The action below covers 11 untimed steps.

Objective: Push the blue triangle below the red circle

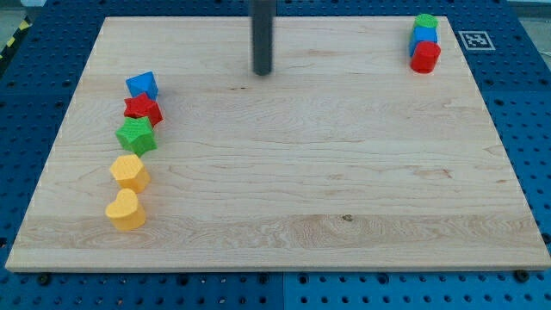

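The blue triangle (pixel 142 84) lies at the board's left edge, touching the red star (pixel 143 109) below it. The red circle (pixel 424 57) sits at the view's top right, under a blue block (pixel 424 37). My tip (pixel 263 72), a bare rod holding nothing, stands well apart. Approach the triangle from its left; push rightward, steering clear of the star.

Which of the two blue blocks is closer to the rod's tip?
The blue block at the view's left, topping the column of five, is closer to my tip. The other blue block sits top right.
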Each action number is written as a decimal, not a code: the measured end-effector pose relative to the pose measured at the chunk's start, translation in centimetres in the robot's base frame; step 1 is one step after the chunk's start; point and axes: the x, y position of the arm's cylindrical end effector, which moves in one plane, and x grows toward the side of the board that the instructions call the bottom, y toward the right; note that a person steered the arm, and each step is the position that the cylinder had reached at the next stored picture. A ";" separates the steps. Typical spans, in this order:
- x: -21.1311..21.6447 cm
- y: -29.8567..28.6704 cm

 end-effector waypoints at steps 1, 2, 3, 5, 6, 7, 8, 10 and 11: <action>-0.6 -7.3; -0.4 -14.3; 2.3 -18.8; 7.2 -18.5; 6.2 -18.0; 5.7 -16.8; 6.0 -13.5; 6.0 -4.0; 5.3 1.2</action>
